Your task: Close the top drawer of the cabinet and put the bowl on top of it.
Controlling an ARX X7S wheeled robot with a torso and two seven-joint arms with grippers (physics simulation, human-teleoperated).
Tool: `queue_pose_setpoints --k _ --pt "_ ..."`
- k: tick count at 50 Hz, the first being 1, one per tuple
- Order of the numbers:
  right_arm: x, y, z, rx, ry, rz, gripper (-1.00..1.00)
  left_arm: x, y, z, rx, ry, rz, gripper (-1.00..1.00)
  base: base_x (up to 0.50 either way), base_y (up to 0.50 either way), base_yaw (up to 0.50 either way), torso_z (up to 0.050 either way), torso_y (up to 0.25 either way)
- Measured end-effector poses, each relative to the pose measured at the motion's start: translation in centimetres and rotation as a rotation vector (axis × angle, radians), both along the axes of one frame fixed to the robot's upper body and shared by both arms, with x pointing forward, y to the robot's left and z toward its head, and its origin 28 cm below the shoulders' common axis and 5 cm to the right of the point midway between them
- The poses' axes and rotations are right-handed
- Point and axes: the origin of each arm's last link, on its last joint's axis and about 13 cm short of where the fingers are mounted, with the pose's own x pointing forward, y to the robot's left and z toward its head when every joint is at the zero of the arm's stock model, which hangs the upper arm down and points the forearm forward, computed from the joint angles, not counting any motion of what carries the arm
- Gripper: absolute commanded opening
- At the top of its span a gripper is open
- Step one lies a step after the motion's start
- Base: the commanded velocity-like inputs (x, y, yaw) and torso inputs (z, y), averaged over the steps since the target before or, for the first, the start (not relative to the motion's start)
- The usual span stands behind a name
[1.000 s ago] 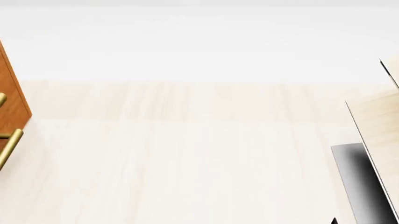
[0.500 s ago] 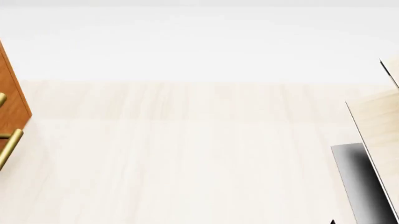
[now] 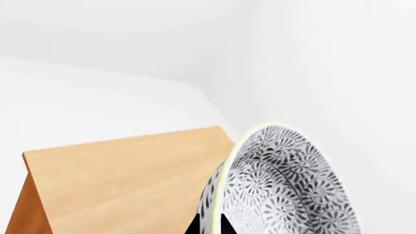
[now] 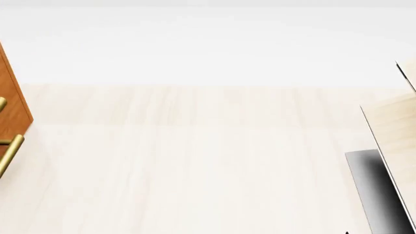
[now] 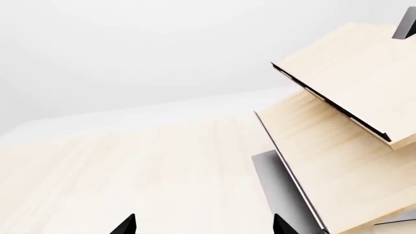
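Note:
In the left wrist view the bowl (image 3: 286,180), white with a fine grey floral pattern and a pale rim, is held on edge. My left gripper (image 3: 209,227) is shut on its rim, one dark fingertip (image 3: 192,228) outside the wall and one inside. Beyond the bowl lies the flat orange-brown top of the cabinet (image 3: 130,180). In the head view only a strip of the cabinet (image 4: 14,100) shows at the left edge, with a brass bar handle (image 4: 9,152). I cannot tell how the top drawer stands. My right gripper (image 5: 202,225) is open and holds nothing.
A pale plywood structure (image 4: 395,129) with a black base (image 4: 373,190) stands at the right of the head view, and it fills the right wrist view's side (image 5: 351,122) too. Light wooden floor (image 4: 195,161) lies between it and the cabinet. Neither arm shows in the head view.

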Motion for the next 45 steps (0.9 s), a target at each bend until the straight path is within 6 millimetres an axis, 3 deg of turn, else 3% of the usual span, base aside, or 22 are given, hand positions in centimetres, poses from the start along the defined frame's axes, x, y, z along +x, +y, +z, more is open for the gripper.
queue_pose_setpoints --k 45 --pt "-0.3 0.0 -0.2 0.01 0.004 -0.006 1.0 1.1 1.8 -5.0 -0.057 0.104 0.084 -1.0 0.0 0.0 0.0 0.0 0.0"
